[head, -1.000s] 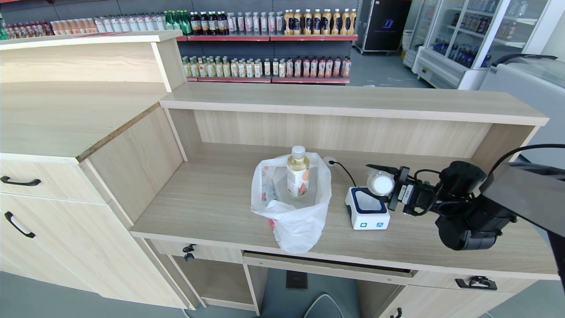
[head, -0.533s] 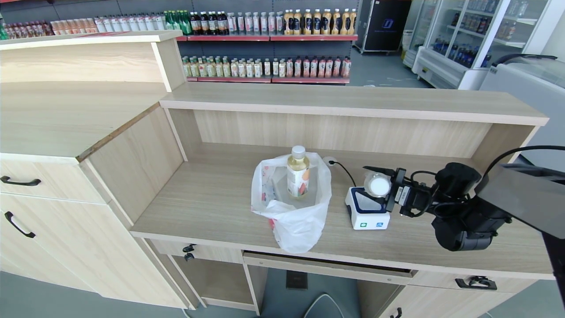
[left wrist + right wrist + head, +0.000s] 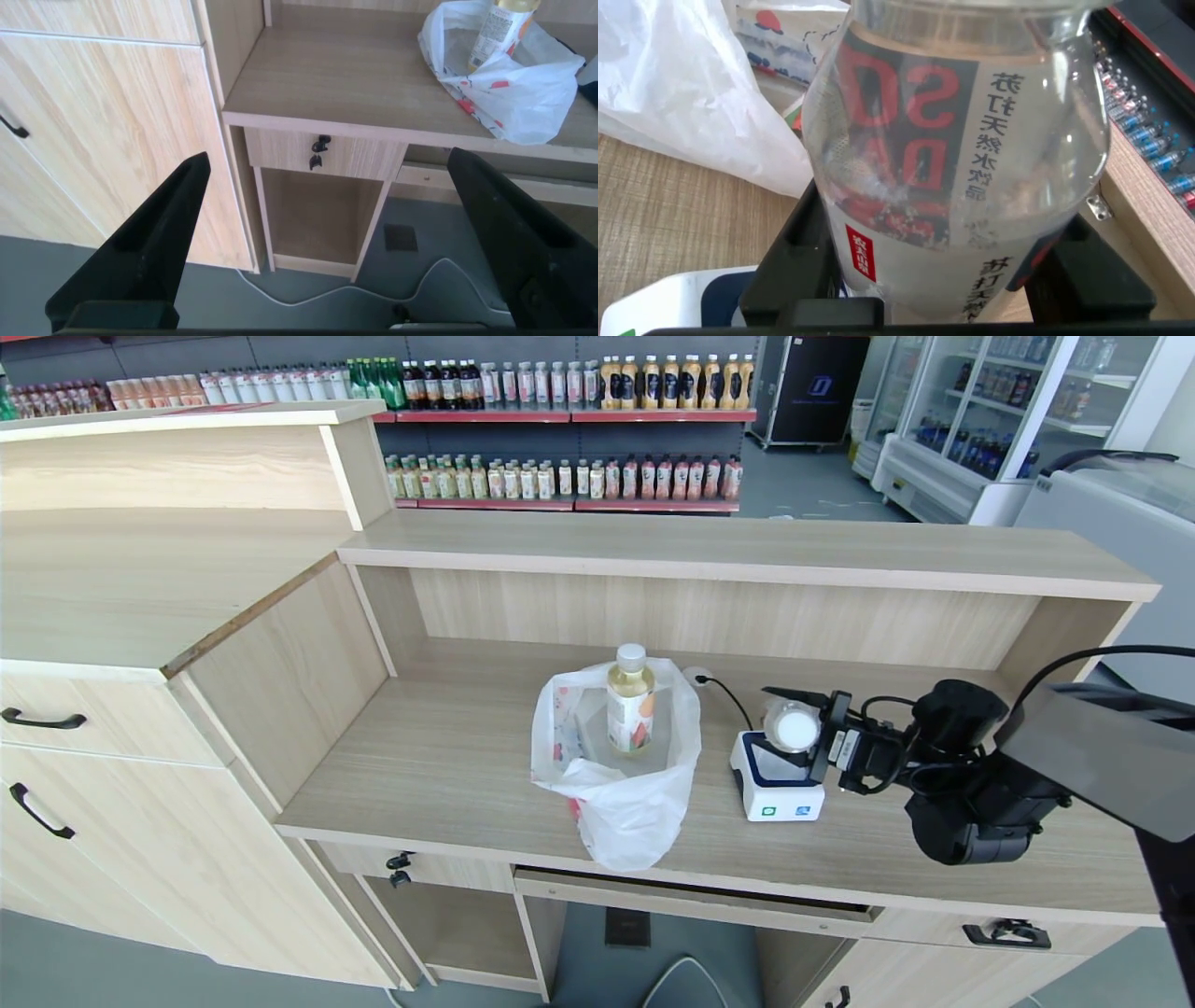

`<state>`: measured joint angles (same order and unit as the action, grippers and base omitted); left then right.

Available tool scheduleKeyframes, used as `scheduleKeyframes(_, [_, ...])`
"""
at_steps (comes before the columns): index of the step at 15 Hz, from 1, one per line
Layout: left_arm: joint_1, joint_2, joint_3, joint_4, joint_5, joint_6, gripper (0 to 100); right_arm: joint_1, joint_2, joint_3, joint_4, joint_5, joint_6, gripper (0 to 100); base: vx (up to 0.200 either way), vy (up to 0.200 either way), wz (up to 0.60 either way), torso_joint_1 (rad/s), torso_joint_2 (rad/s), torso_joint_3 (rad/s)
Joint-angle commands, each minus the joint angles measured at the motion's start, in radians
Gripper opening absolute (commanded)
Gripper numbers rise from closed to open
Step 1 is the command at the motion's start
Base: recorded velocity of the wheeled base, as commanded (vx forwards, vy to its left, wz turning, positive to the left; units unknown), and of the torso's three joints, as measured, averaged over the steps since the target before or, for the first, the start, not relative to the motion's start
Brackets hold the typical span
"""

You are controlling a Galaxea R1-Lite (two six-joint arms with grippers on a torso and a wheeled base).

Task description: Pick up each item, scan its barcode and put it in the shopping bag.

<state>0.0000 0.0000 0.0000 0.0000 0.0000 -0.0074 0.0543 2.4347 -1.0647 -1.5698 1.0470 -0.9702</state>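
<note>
one tea bottle (image 3: pixel 630 705) already sits in the shopping bag (image 3: pixel 616 784), left of the scanner (image 3: pixel 775 791) — right gripper (image 3: pixel 790 728) clamps a clear bottle (image 3: pixel 952 159) over the scanner (scan likely underway, bagging left).

Light wood checkout counter (image 3: pixel 448 756): recessed work surface, raised ledge (image 3: pixel 747 555) along far side, tall side panel at left end. White plastic shopping bag (image 3: pixel 621 803) sits mid-counter, mouth open upward, lower part slumped toward near edge. White scanner (image 3: pixel 775 789) with dark top window stands just right of bag, small gap between. Black cable (image 3: pixel 724 695) runs from behind scanner across surface to round white port near back panel.
</note>
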Motion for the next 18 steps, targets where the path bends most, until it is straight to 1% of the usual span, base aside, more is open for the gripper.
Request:
scheduleKeyframes(1, [0.0, 0.0, 0.0, 0.0, 0.0, 0.0, 100, 0.003, 0.004, -0.003, -0.001, 0.001, -0.001, 0, 0.0, 0.0, 0.0, 0.0, 0.0, 0.0])
scheduleKeyframes(7, [0.0, 0.0, 0.0, 0.0, 0.0, 0.0, 100, 0.003, 0.014, -0.028, -0.001, 0.001, 0.001, 0, 0.0, 0.0, 0.0, 0.0, 0.0, 0.0])
scheduleKeyframes(10, [0.0, 0.0, 0.0, 0.0, 0.0, 0.0, 100, -0.004, -0.013, -0.023, -0.001, 0.001, 0.024, 0, 0.0, 0.0, 0.0, 0.0, 0.0, 0.0])
scheduleKeyframes(12, [0.0, 0.0, 0.0, 0.0, 0.0, 0.0, 100, -0.027, -0.046, 0.006, -0.001, 0.002, 0.039, 0, 0.0, 0.0, 0.0, 0.0, 0.0, 0.0])
scheduleKeyframes(16, [0.0, 0.0, 0.0, 0.0, 0.0, 0.0, 100, -0.031, -0.08, 0.04, -0.001, 0.002, 0.07, 0, 0.0, 0.0, 0.0, 0.0, 0.0, 0.0])
scheduleKeyframes(18, [0.0, 0.0, 0.0, 0.0, 0.0, 0.0, 100, -0.039, -0.115, 0.092, -0.001, 0.01, 0.073, 0, 0.0, 0.0, 0.0, 0.0, 0.0, 0.0])
